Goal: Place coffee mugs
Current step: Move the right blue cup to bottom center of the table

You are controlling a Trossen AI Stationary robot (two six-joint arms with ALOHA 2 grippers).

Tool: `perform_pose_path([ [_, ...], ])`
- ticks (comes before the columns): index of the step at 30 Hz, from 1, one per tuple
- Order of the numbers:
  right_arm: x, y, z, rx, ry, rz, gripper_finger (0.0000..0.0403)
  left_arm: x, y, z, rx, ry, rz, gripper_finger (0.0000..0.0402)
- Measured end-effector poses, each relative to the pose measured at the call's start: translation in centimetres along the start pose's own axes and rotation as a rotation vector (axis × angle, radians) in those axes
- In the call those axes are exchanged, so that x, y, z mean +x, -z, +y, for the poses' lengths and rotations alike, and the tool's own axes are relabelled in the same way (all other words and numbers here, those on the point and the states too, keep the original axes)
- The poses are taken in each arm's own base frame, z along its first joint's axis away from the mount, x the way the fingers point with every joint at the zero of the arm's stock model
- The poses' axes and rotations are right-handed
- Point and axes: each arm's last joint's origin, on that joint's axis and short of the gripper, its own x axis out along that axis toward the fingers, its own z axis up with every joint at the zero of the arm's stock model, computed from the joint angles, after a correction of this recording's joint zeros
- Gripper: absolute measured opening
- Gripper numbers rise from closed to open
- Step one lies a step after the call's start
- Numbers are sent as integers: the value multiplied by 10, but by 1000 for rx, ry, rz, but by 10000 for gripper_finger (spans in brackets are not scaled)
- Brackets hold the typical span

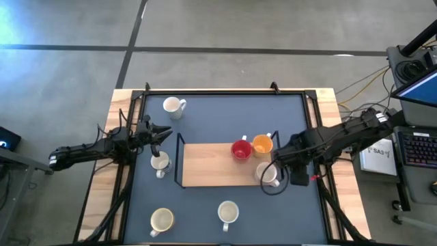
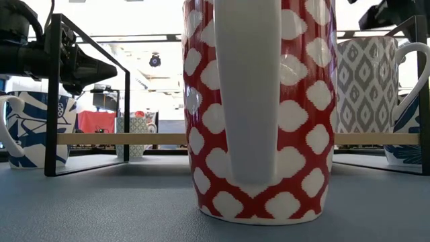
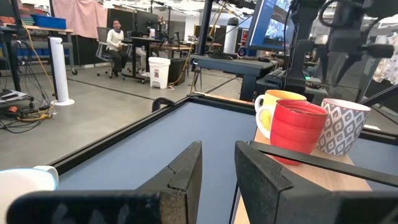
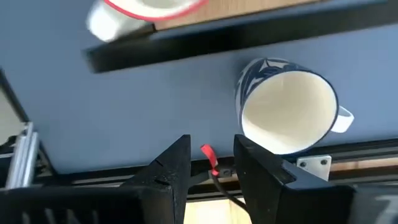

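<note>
A: Sweeping left to right across the worktop [image 1: 205, 116] from above, what stands where?

B: The left gripper [image 1: 161, 132] waits at nine o'clock, fingers a little apart and holding nothing; a cream mug [image 1: 160, 162] stands just beside it, toward six. A white mug [image 1: 172, 106] sits at eleven o'clock, another cream mug [image 1: 162, 220] at seven, one more [image 1: 227, 212] at six.

A: And the middle?

B: A wooden shelf [image 1: 205, 164] on a black frame. At its three o'clock end the red mug [image 1: 240, 149] and the orange mug [image 1: 263, 144] stand touching or nearly so.

A: The right side?

B: The right gripper [image 1: 278, 162] hovers at about four o'clock, next to a blue-patterned mug [image 1: 269, 175] by the shelf's edge. Its wrist view shows the fingers parted and empty, that mug [image 4: 287, 112] lying just ahead.

A: So which step?

B: I judge it is lining up to grasp that mug. Next it must lower, straddle the rim, close, then lift it onto the shelf beside the orange one, clear of the frame
</note>
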Motion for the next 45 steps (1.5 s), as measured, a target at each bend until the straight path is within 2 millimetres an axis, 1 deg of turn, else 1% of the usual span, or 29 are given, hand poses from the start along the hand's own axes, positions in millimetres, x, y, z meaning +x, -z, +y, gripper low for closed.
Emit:
perform_pose_path([
  [6, 20, 9, -7, -27, -5, -11, 115, 0, 0, 0, 0, 0, 0, 78],
  [10, 29, 16, -14, -78, 52, -28, 124, 0, 0, 0, 0, 0, 0, 78],
  [13, 36, 18, -18, -118, 81, -74, 132, 0, 0, 0, 0, 0, 0, 78],
  [17, 48, 19, -20, -128, 73, -95, 141, 0, 0, 0, 0, 0, 0, 78],
  [21, 59, 20, -23, -127, 129, -83, 144, 0, 0, 0, 0, 0, 0, 78],
  [24, 67, 20, -25, -126, 136, -82, 142, 0, 0, 0, 0, 0, 0, 78],
  [33, 84, 17, -26, -126, 124, -114, 143, 0, 0, 0, 0, 0, 0, 78],
  [35, 85, 16, -26, -126, 121, -120, 135, 0, 0, 0, 0, 0, 0, 78],
  [37, 86, 16, -26, -126, 120, -121, 119, 0, 0, 0, 0, 0, 0, 78],
  [44, 86, 17, -26, -124, 117, -119, 23, 0, 0, 0, 0, 0, 0, 78],
  [45, 86, 16, -26, -131, 118, -120, 18, 0, 0, 0, 0, 0, 0, 78],
])
